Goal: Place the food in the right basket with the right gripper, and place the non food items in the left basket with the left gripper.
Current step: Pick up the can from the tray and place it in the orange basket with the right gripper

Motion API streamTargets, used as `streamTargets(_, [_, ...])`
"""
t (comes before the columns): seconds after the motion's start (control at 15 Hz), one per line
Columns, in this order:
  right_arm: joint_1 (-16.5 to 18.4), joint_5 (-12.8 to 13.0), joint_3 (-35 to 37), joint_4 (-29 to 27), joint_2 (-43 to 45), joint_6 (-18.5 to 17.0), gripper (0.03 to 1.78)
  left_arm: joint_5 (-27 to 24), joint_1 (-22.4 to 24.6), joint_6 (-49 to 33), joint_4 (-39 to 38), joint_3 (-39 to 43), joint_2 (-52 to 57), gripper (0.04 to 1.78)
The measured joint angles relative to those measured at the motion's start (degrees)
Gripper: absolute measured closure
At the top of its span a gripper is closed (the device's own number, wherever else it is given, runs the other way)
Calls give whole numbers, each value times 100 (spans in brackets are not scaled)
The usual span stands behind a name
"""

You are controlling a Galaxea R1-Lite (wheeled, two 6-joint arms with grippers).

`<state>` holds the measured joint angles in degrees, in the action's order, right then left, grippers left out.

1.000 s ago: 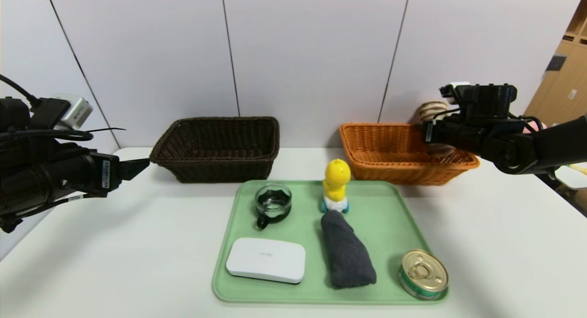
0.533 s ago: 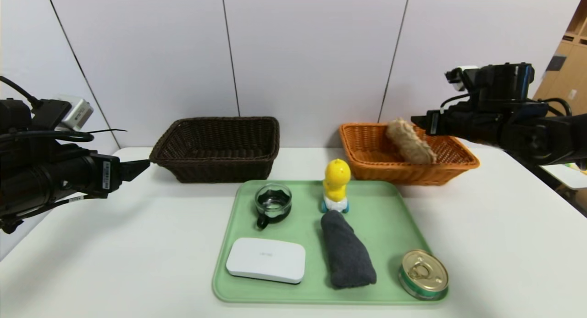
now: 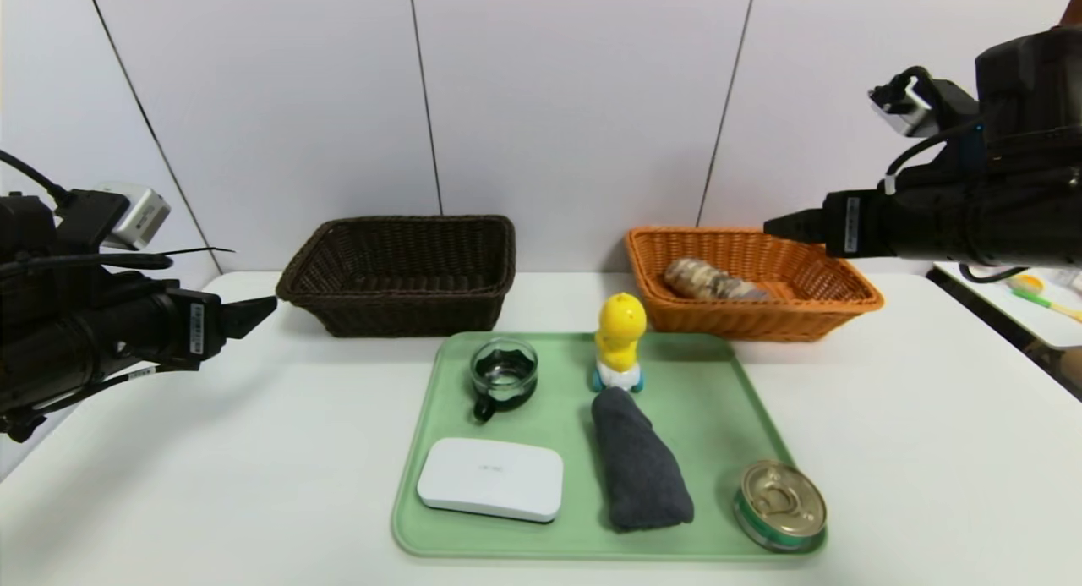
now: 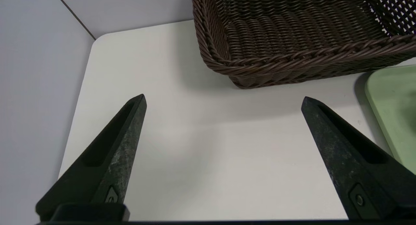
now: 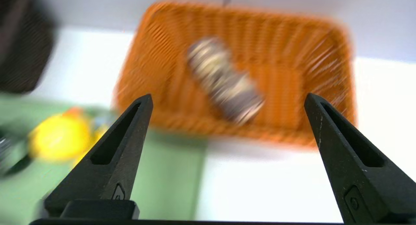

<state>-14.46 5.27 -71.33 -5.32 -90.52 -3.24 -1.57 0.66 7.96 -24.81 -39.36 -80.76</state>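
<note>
The bread roll (image 3: 710, 280) lies inside the orange-tan basket (image 3: 849, 302); it also shows in the right wrist view (image 5: 224, 80). My right gripper (image 3: 773, 227) is open and empty, raised above that basket's right end. The tin (image 3: 778, 506), grey cloth (image 3: 640, 471), yellow duck (image 3: 620, 341), white box (image 3: 490, 479) and glass cup (image 3: 504, 375) sit on the green tray (image 3: 710, 400). The dark brown basket (image 3: 401, 273) is empty. My left gripper (image 3: 258, 309) is open and empty, left of the dark basket (image 4: 292, 40).
The white table (image 3: 211, 451) carries both baskets at the back and the tray in the middle front. A grey panelled wall stands right behind the baskets. A second table with small things (image 3: 1044, 303) stands at the far right.
The right gripper let go of the bread roll, which dropped and settled in the orange-tan basket. The right arm then rose and drew back to the right. The left arm has barely moved.
</note>
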Motion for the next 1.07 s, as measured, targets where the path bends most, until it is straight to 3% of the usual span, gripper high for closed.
streamTargets(0.2, [-688, -91, -6, -1701, 689, -772, 17, 4, 2, 24, -217, 180, 1, 13])
streamTargets(0.4, [-1195, -453, 121, -3090, 1113, -1442, 15, 1, 2, 48, -394, 274, 26, 13])
streamTargets(0.73, [-1475, -472, 951, -3209, 1293, -1560, 12, 10, 2, 68, -405, 364, 119, 13])
streamTargets(1.07, [-1525, -461, 1557, -2781, 1089, -1534, 12, 10, 2, 77, -402, 456, 171, 13])
